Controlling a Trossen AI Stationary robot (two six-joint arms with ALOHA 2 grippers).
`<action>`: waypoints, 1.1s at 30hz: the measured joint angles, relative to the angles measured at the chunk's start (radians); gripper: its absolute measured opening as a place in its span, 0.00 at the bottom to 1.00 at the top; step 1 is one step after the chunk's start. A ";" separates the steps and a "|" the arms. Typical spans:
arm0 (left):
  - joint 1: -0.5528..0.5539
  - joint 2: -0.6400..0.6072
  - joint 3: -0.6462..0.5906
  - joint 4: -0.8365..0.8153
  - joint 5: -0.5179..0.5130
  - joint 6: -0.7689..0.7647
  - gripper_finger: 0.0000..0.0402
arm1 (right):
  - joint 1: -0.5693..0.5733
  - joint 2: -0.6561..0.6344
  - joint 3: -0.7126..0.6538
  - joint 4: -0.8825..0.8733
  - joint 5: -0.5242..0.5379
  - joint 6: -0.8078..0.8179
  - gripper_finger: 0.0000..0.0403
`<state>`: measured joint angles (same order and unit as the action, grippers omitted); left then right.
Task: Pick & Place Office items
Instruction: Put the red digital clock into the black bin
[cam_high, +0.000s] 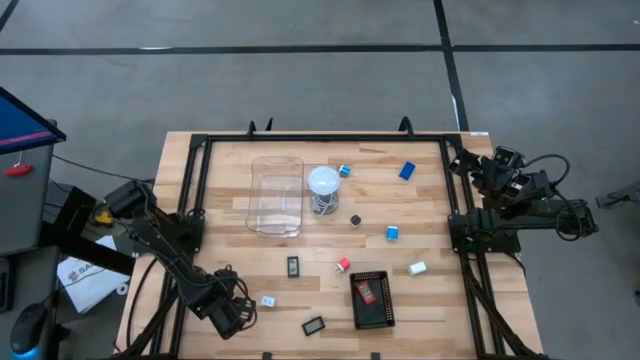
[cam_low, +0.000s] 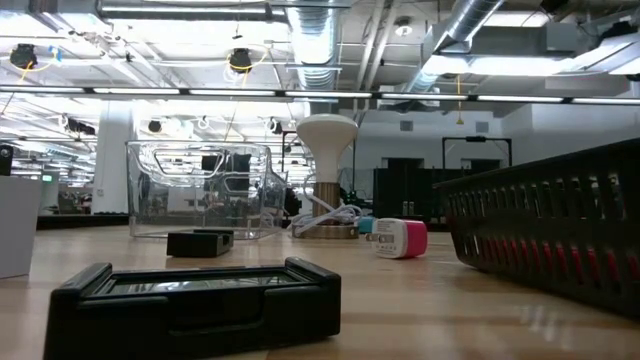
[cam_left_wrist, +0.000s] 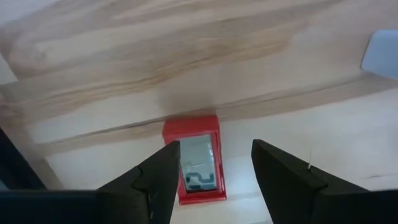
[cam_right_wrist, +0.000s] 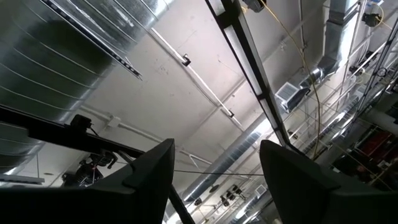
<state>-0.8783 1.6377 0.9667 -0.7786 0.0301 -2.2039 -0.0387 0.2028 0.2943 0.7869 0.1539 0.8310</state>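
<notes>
Left wrist view: the left gripper (cam_left_wrist: 214, 174) hangs over a red item (cam_left_wrist: 194, 167) lying label-up on the table (cam_left_wrist: 124, 74), fingers apart and holding nothing, one finger overlapping the item's edge. Seen from above, black items (cam_high: 314, 326), blue and white blocks (cam_high: 393, 233) lie scattered; another red item rests in the tray (cam_high: 372, 301). Farther off, the right gripper (cam_right_wrist: 214, 168) points at the ceiling, open and empty.
</notes>
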 joint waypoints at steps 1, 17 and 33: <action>-0.004 -0.003 0.000 0.000 0.000 0.000 0.49 | 0.000 0.000 0.000 -0.001 0.000 0.000 0.57; -0.017 -0.006 -0.040 0.043 -0.003 0.026 0.67 | 0.000 0.000 0.000 -0.025 -0.003 0.012 0.57; -0.017 -0.009 -0.149 0.203 0.017 0.020 0.58 | 0.000 0.000 0.000 -0.024 -0.002 0.013 0.57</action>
<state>-0.8951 1.6288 0.8177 -0.5760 0.0468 -2.1841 -0.0387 0.2028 0.2943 0.7632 0.1516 0.8439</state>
